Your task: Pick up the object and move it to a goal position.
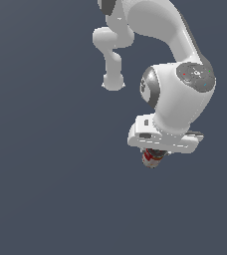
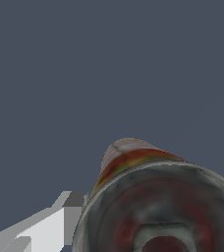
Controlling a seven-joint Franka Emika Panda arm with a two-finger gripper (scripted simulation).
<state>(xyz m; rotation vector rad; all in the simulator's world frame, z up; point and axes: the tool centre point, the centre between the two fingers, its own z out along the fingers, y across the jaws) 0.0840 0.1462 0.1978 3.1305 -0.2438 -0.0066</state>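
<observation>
The object is a small roundish can with a dark top, red marks and a tan-grey lower part. In the exterior view it peeks out just under the white hand of my gripper. In the wrist view the object fills the near part of the picture, with its dark round end facing the camera and a red, yellow and tan side. One grey-white finger lies against its side. The other finger is hidden behind the can. The gripper appears shut on the object.
The white arm reaches in from the top of the exterior view. A plain dark blue-grey surface lies all around. No other thing shows.
</observation>
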